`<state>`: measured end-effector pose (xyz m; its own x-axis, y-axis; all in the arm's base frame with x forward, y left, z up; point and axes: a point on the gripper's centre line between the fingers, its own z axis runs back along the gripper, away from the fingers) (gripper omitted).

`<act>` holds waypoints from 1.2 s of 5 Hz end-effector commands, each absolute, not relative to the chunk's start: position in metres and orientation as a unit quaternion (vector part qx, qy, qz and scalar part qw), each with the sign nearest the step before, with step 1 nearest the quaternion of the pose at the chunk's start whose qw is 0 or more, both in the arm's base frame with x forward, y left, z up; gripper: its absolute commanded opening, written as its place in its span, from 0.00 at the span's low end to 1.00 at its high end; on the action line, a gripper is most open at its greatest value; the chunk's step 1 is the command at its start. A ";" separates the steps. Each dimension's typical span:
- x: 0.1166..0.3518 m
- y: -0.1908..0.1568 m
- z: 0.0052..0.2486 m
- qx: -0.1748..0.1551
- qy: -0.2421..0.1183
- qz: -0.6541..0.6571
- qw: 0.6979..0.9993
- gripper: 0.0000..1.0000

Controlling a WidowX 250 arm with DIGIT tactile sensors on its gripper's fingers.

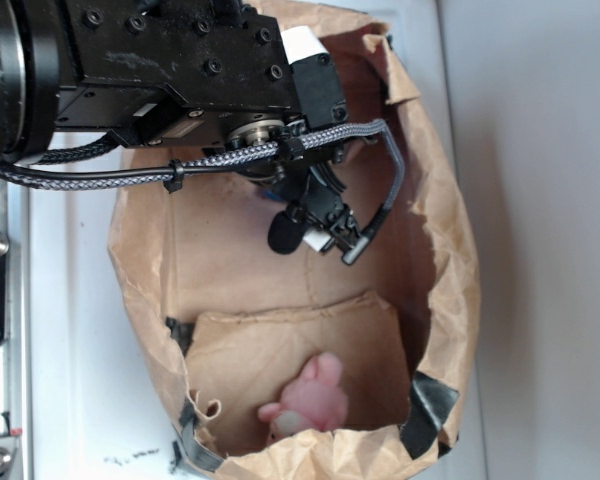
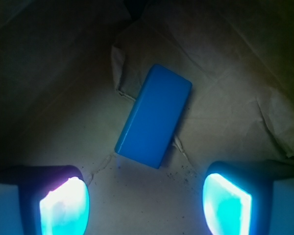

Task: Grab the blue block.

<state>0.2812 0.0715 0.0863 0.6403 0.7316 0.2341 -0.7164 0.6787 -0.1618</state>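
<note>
The blue block (image 2: 154, 116) lies flat on the brown paper floor of the bag, turned slightly off square, in the middle of the wrist view. My gripper (image 2: 146, 205) is open above it. The two glowing pads (image 2: 63, 208) stand wide apart at the bottom corners, and the block lies just beyond the gap between them, touching neither. In the exterior view the gripper (image 1: 315, 235) reaches down into the paper bag (image 1: 450, 290), and the arm hides the block there.
A pink plush toy (image 1: 310, 400) lies at the near end of the bag floor, apart from the gripper. The bag's crumpled walls rise on all sides. A grey braided cable (image 1: 390, 190) loops beside the wrist. The bag sits on a white surface (image 1: 70, 330).
</note>
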 end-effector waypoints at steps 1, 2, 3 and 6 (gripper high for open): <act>0.289 0.112 0.092 -0.049 -0.150 0.476 0.865 1.00; 0.291 0.120 0.082 -0.061 -0.133 0.516 0.844 1.00; 0.289 0.120 0.080 -0.050 -0.142 0.515 0.844 1.00; 0.296 0.118 0.058 -0.042 -0.139 0.517 0.844 1.00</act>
